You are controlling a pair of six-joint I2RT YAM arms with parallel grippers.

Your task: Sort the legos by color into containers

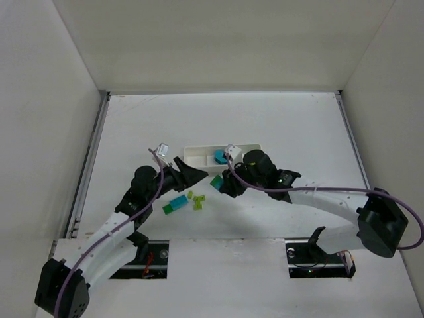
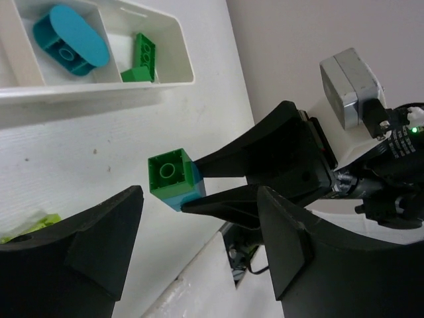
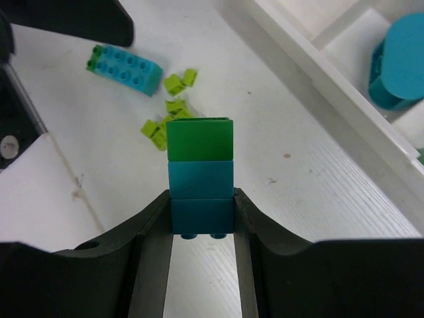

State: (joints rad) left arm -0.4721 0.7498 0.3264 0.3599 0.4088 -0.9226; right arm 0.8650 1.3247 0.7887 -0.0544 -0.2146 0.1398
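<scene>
We count two legos (image 2: 69,40) in tray (image 2: 99,89); right fingers (image 3: 99,278) clamp green-cyan stack (image 3: 200,159) (left fingers (image 2: 79,265) apart); bench pieces (image 3: 126,66) unsorted.

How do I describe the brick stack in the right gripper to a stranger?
Start at the white tray; just in front of its near wall is the right gripper. It pinches a small stack, one green brick on two blue ones, the only bricks in a gripper.

Probably a robotics lab test cell: a white counter (image 1: 278,126) boxed by plain white panels (image 1: 218,40) at nine, twelve and three o'clock, with a cabled left arm (image 1: 109,232) and right arm (image 1: 331,199) bolted at six.
</scene>
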